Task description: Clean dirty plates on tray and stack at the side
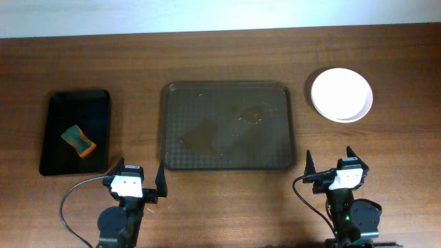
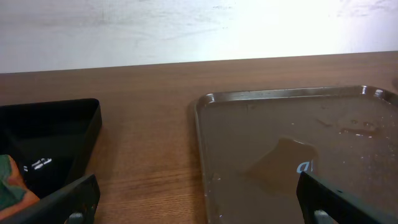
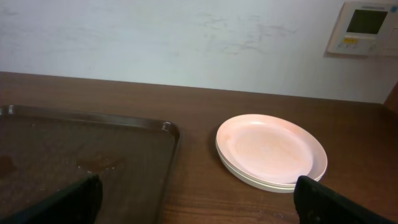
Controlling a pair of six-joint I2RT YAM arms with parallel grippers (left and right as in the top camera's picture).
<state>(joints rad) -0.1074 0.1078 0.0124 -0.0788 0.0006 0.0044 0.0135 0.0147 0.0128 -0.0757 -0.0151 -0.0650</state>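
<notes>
Plates [image 1: 341, 94] sit stacked on the table just right of the tray [image 1: 180, 103], by its far right corner, well apart from the right gripper [image 1: 329, 155], whose fingers are spread on nothing. The tray holds wet patches. Left of the tray, a smaller black tray [image 1: 62, 103] holds a green-and-orange sponge [image 1: 78, 140]. The left gripper [image 1: 141, 165] hovers at the tray's near left corner, fingers apart.
</notes>
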